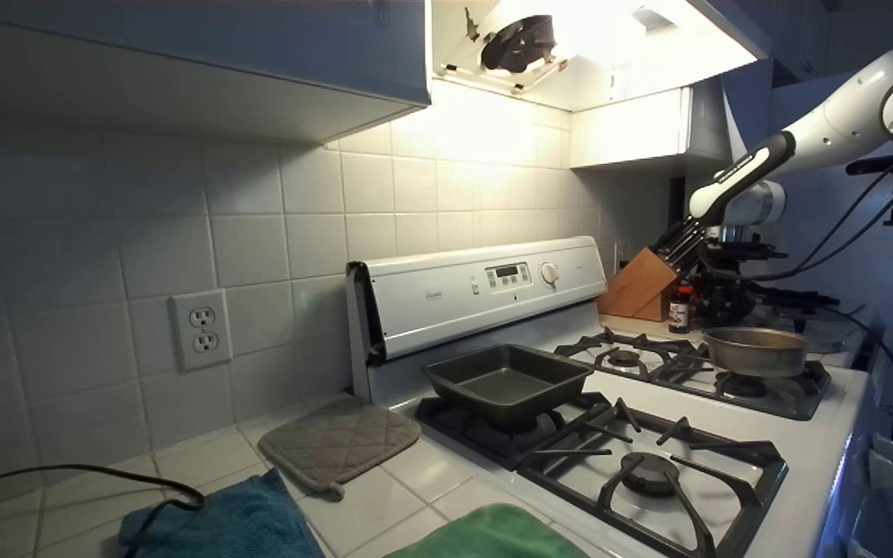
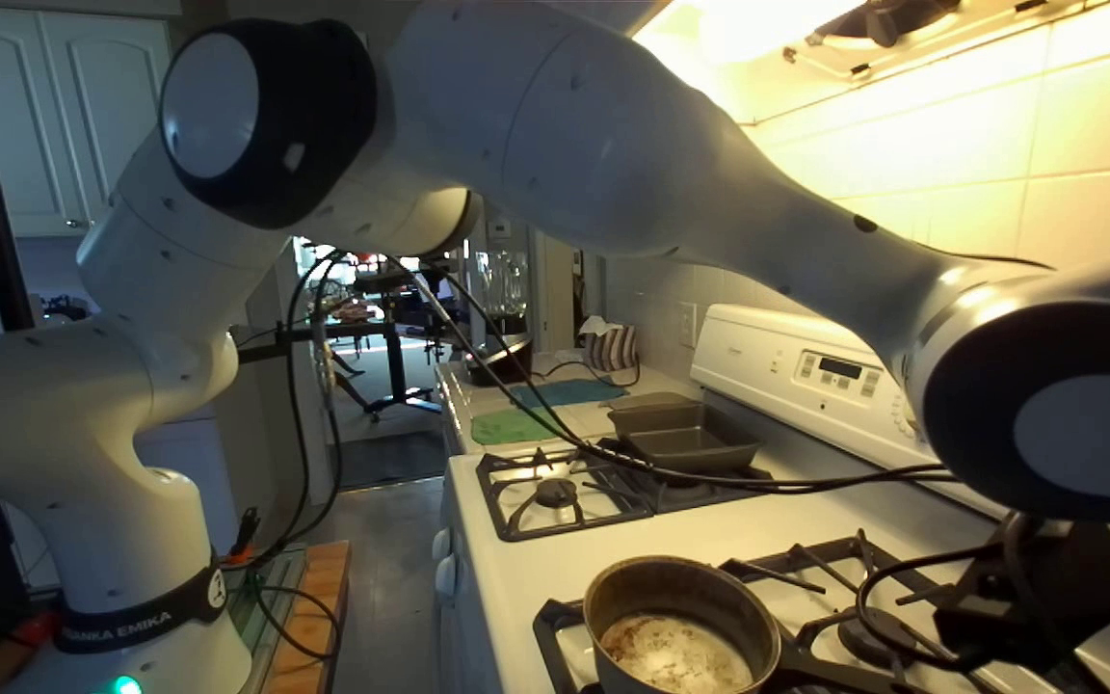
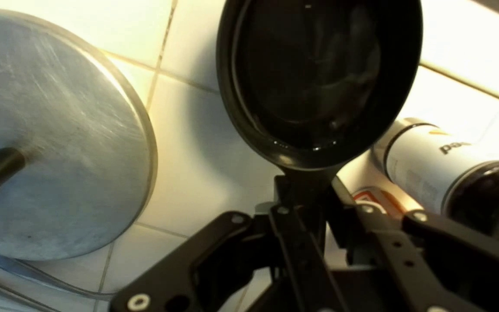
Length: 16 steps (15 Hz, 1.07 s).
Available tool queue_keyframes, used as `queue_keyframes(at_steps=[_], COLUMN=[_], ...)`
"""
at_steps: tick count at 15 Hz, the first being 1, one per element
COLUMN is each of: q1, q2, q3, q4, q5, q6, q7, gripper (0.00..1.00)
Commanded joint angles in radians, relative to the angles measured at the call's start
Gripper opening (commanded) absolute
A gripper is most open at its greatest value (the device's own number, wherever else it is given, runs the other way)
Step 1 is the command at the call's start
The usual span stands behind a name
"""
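A raised hold seems the step in hand: the gripper (image 3: 308, 190) pinches the black spoon-like utensil (image 3: 319, 82) by its handle (image 3: 309, 176), at twelve o'clock in the wrist view, and the next move likely calls for avoiding the metal lid (image 3: 80, 130) at nine.

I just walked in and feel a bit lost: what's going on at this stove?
A robot arm is gripping a black spoon-like utensil with its end effector. The utensil appears raised above the tiled counter, with a round lid on one side and a labelled container on the other. On the stove sit a saucepan and a square baking pan.
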Motion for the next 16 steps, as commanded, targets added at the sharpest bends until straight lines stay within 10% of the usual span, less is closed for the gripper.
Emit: queue_keyframes(at_steps=[1, 16], q1=[-0.001, 0.061], q2=[-0.050, -0.178], q3=[0.012, 0.009], q4=[-0.039, -0.153], q5=[0.004, -0.011], q6=[-0.033, -0.049], q7=[-0.040, -0.120], gripper=[0.06, 0.06])
